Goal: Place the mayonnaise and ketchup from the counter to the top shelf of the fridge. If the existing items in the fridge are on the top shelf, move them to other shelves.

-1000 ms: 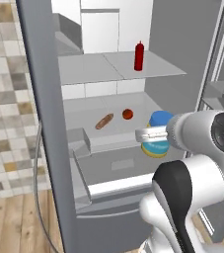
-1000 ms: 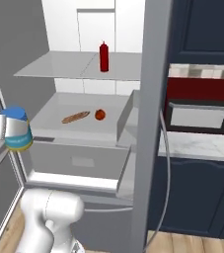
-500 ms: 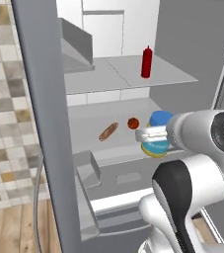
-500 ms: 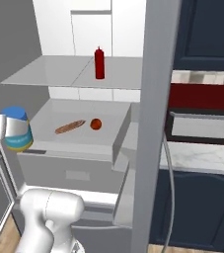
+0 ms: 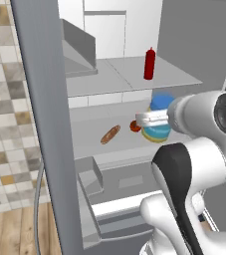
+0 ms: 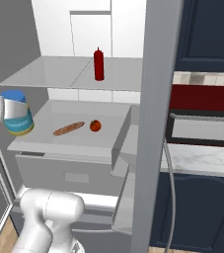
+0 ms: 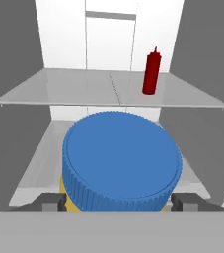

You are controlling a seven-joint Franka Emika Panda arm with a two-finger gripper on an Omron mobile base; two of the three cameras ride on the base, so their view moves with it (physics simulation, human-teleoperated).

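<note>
The fridge (image 6: pixel 153 123) stands open, its grey doors crossing the front of both base views and hiding part of the interior from each side. To its right in the right base view runs the worktop (image 6: pixel 202 159), marbled, over navy cabinet fronts, with a dark red oven recess (image 6: pixel 202 106) above it.

Inside, the top shelf (image 7: pixel 74 91) spans the width as a thin glassy panel with a seam down its middle. The ketchup (image 7: pixel 152 71) stands upright on its right half, toward the front. The left half of that shelf is bare.

One level lower lies a grey shelf (image 6: pixel 59 141) above a drawer (image 6: pixel 69 173). On it rest a brown loaf (image 6: pixel 68 128) and, just beside its right end, a small red fruit (image 6: pixel 95 125), the two close but apart.

The end effector (image 7: pixel 121 200) grips the mayo (image 7: pixel 121 160) by its sides, fingers pressed to the jar on left and right below the blue lid. The jar hangs upright in the air in front of the fridge opening, below the level of the top shelf and clear of its front edge. From the hand view the lid hides much of the lower shelf behind it; from the left base view the jar sits just right of the fruit.
</note>
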